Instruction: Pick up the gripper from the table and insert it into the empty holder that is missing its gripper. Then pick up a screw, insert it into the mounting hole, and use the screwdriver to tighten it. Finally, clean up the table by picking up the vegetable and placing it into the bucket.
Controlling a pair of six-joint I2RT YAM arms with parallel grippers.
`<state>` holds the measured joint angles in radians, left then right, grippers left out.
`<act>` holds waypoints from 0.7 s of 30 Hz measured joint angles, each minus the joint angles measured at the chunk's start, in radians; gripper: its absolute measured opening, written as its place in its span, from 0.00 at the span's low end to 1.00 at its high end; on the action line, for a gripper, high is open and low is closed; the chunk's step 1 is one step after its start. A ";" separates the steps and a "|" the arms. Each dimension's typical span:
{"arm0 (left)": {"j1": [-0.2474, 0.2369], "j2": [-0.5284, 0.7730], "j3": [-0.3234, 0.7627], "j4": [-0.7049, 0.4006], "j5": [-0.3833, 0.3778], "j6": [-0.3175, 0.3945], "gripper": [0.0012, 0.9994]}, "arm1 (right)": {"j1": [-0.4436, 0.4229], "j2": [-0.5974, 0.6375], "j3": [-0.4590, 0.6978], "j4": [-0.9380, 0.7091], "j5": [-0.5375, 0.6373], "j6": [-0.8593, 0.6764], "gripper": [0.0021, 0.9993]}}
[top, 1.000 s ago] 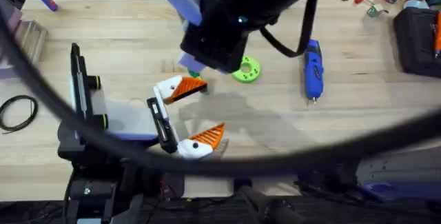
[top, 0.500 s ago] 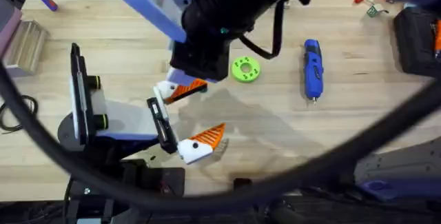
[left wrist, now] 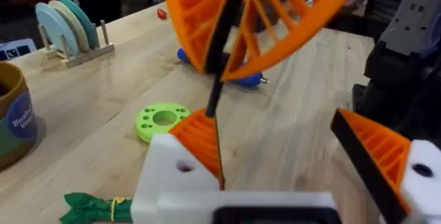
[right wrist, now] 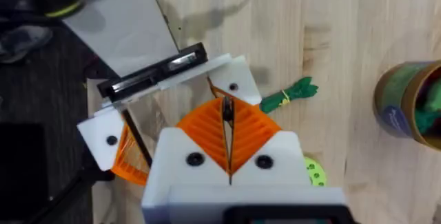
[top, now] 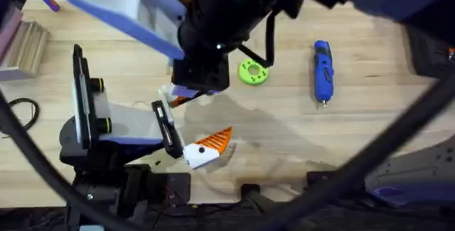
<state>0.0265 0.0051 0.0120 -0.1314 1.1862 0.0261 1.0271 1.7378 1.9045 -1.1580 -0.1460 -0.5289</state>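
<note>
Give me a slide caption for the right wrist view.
Right gripper with jaws shut above the mount, vegetable and bucket on the wooden table beyond.

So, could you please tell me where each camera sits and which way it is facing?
Overhead: above the table, looking down on the green disc and screwdriver; a dark arm looms blurred.
Left wrist: low, looking across the table; left fingers apart at the bottom.
Right wrist: looking straight down; right fingers together.
Shared: both wrist views hold the vegetable and bucket.
</note>
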 joint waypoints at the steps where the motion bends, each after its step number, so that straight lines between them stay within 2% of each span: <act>1: 0.000 0.000 0.000 0.000 0.000 0.000 0.99 | 0.003 0.002 0.000 0.000 0.011 -0.002 0.00; 12: 0.000 0.000 0.000 0.000 0.000 0.000 0.99 | 0.011 0.008 0.000 0.015 0.056 -0.004 0.00; 21: 0.000 0.000 0.000 0.000 0.000 0.000 0.99 | 0.015 0.064 0.000 0.016 0.061 -0.004 0.00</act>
<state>0.0265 0.0053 0.0124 -0.1314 1.1862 0.0261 1.0418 1.8015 1.9045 -1.1418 -0.0855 -0.5331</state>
